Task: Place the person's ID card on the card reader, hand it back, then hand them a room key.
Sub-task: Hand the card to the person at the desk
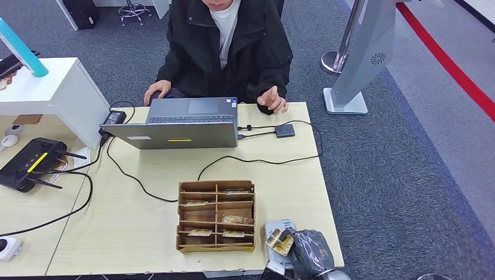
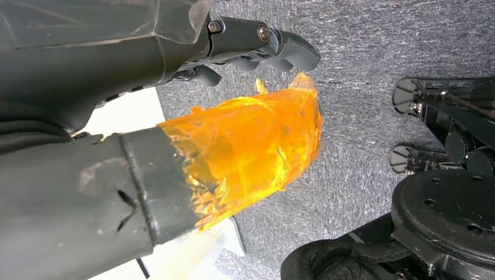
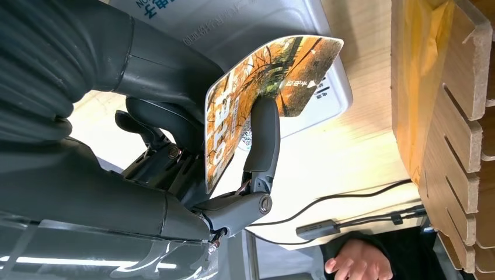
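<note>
**Now the card sits in the right hand, over the reader**

Right now the right hand (image 1: 303,249) pinches a thin card (image 3: 257,99) between its thumb and a dark finger. The card hangs just over the grey card reader (image 1: 279,233), at the near right corner of the worktop (image 1: 152,192). I cannot tell if the card touches the reader.

The card looks light, flat and a bit bendy. Its face is shiny, so I think it could slip. A good place to hold it is by one short end, so the rest stays free for the person (image 1: 225,41) at the far side to take.

The wooden box (image 1: 216,216) with more cards stands just left of the reader.

The left hand (image 2: 175,111) hangs low over the carpet, fingers open, holding nothing.
</note>
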You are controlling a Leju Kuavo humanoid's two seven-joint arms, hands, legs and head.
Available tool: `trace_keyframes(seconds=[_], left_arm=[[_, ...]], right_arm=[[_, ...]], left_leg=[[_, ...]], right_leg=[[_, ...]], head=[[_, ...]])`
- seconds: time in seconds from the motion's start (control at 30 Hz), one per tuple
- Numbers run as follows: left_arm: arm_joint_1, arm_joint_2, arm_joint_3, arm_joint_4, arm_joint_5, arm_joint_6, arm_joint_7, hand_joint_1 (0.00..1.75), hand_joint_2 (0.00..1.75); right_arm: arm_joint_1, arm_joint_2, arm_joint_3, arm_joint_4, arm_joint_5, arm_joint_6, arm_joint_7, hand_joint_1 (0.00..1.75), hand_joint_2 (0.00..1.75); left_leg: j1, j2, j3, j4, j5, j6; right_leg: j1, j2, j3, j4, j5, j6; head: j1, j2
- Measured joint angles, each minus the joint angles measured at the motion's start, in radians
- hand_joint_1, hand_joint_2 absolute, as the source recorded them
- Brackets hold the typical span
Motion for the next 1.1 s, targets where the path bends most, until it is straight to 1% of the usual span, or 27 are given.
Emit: trace_keyframes(seconds=[0.23,0.4,0.73,0.97,1.1], left_arm=[[0.000,0.000,0.000,0.000,0.000,0.000,0.000,0.00,0.00],[0.000,0.000,0.000,0.000,0.000,-0.001,0.000,0.00,0.00],[0.000,0.000,0.002,0.000,-0.003,-0.009,-0.009,0.00,0.00],[0.001,0.000,0.005,0.000,-0.003,-0.014,-0.012,0.00,0.00],[0.001,0.000,0.006,0.000,-0.005,-0.015,-0.013,0.00,0.00]], right_arm=[[-0.001,0.000,0.000,0.001,0.004,-0.001,0.000,1.75,1.75],[-0.005,0.000,-0.001,0.000,0.025,-0.020,-0.008,1.75,1.75],[-0.003,0.004,-0.051,-0.035,0.106,-0.087,-0.072,1.75,1.75],[0.002,0.019,-0.088,-0.068,0.132,-0.139,-0.109,1.75,1.75],[0.003,0.027,-0.102,-0.081,0.137,-0.150,-0.118,1.75,1.75]], left_leg=[[0.000,0.000,0.000,0.000,0.000,0.000],[0.000,0.000,0.001,0.000,0.000,0.000],[0.000,0.000,0.000,0.000,0.000,0.000],[0.000,0.000,0.000,0.000,-0.001,0.000],[0.000,0.000,0.000,0.000,-0.001,0.000]], right_leg=[[0.000,0.000,0.001,0.000,0.000,0.000],[0.000,0.000,0.001,0.000,0.000,0.000],[0.000,0.000,0.003,0.000,0.000,0.000],[0.000,0.000,0.002,0.000,0.000,0.000],[0.000,0.000,0.002,0.000,-0.001,0.000]], head=[[0.000,0.000],[0.000,0.000],[0.000,0.000],[0.000,0.000],[0.000,0.000]])
